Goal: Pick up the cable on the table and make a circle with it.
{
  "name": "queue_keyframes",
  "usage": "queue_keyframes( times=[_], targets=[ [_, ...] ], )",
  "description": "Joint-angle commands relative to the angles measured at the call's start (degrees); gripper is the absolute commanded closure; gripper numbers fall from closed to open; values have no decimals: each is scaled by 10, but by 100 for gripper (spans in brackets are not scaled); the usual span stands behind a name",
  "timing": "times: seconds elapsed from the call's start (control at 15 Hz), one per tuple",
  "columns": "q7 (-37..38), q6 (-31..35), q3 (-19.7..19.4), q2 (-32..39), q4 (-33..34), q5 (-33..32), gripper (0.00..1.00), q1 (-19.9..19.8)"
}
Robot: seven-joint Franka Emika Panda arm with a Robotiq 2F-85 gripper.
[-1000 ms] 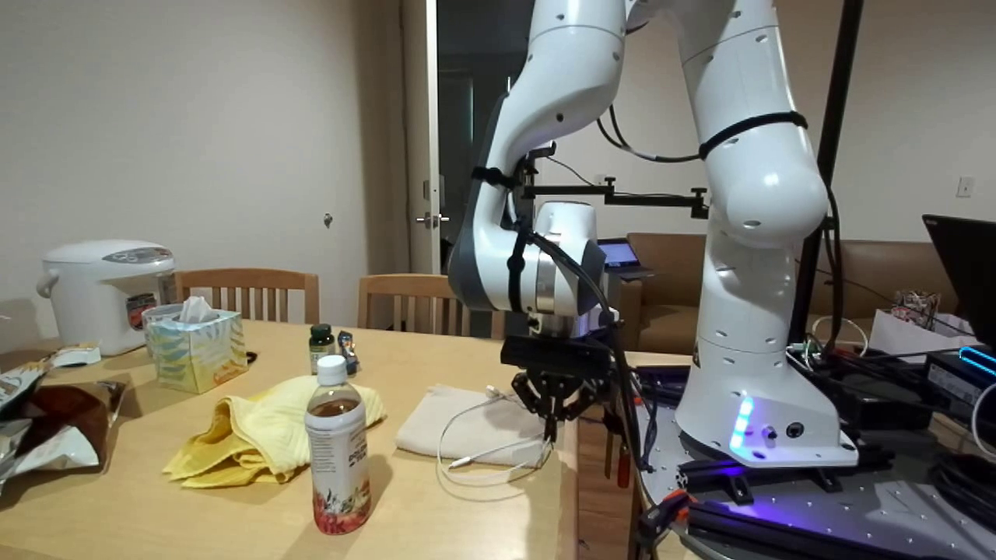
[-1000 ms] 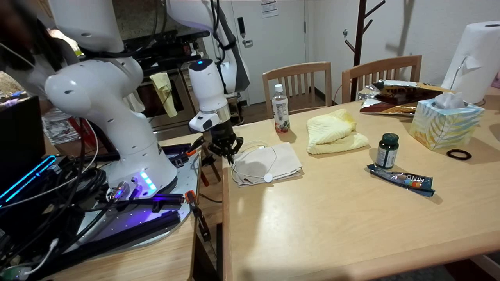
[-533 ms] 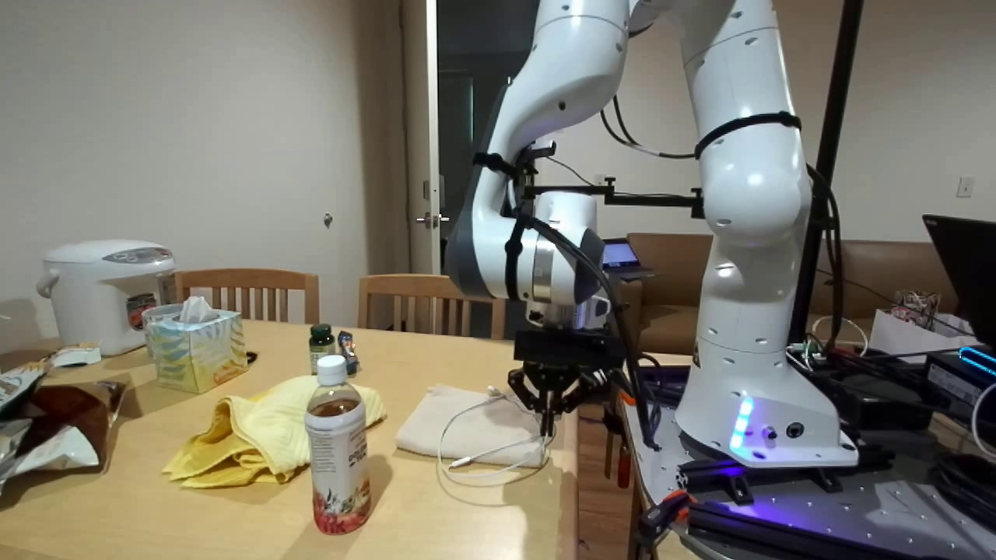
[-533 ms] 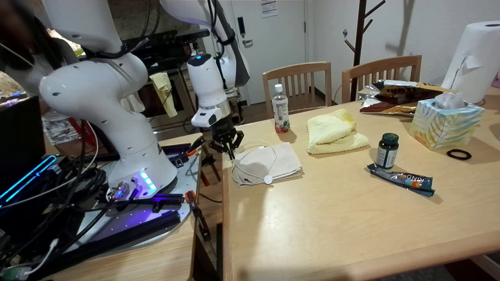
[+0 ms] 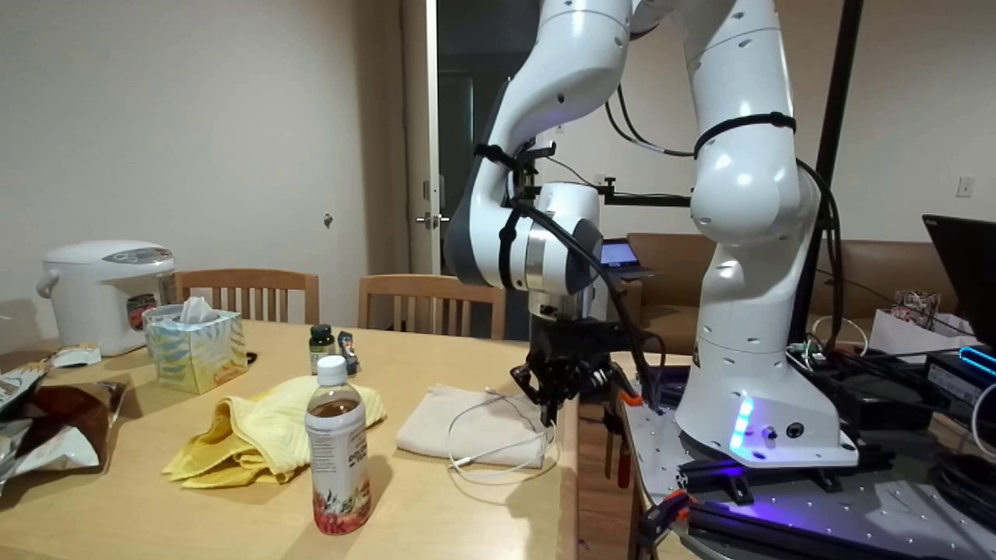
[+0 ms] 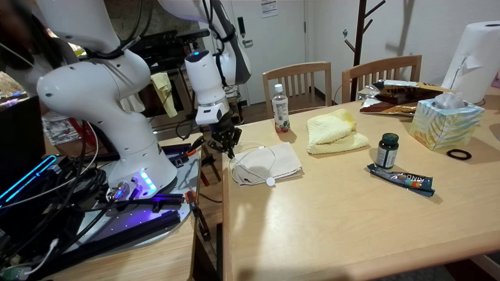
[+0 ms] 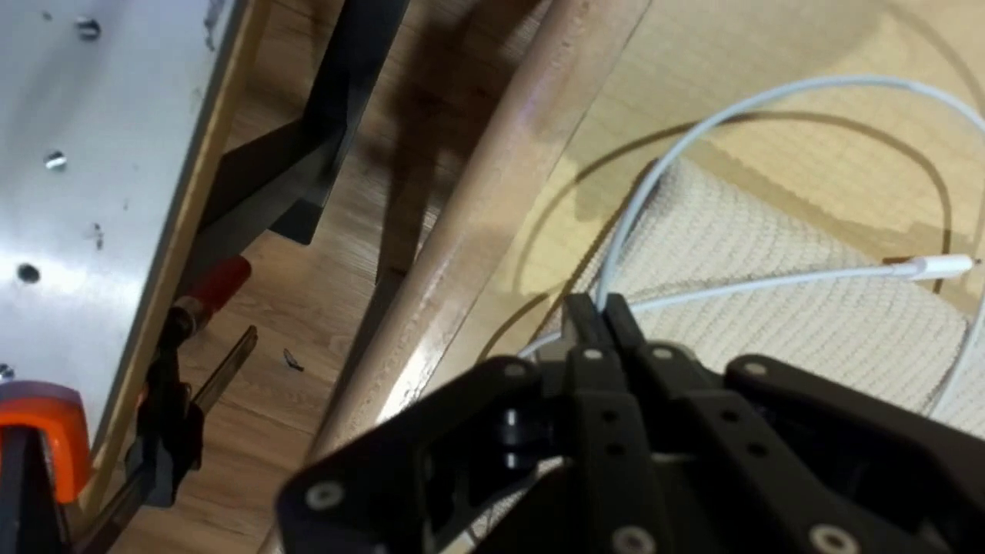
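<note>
"Where's the charging cable (image 7: 869, 80)?"

"One strand is pinched in my hand (image 7: 601, 304), narrow around it; the rest loops over the folded beige cloth (image 7: 823, 327) and the tabletop (image 6: 351, 218) beside it."

"Why hold it there?"

"Likely so I can steer that strand round while the slack lies loose enough to follow. I wouldn't call it a neat circle yet."

"And it points where?"

"The plug (image 7: 943, 266) aims away from the tabletop edge near my hand, a straighter run crossing the cloth behind it. The rest curves: no single long axis."
</note>
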Motion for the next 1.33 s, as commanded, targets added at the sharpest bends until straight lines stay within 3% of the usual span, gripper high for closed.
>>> queue_keyframes(
  times=[0.0,0.4,0.73,0.93,1.07,1.13,1.2,1.27],
  targets=[
    [-143,0,-5,-12,0,37,99,1],
    [-359,0,-64,-3,-2,84,99,49],
    [-551,-2,-167,1,-1,145,99,149],
    [-644,-2,-260,5,-1,162,99,243],
    [-683,-3,-344,6,-1,159,99,325],
    [-697,-3,-363,5,-1,158,99,344],
    [-708,-3,-380,1,0,160,88,358],
    [-721,-3,-378,-2,0,164,71,354]
  ],
)
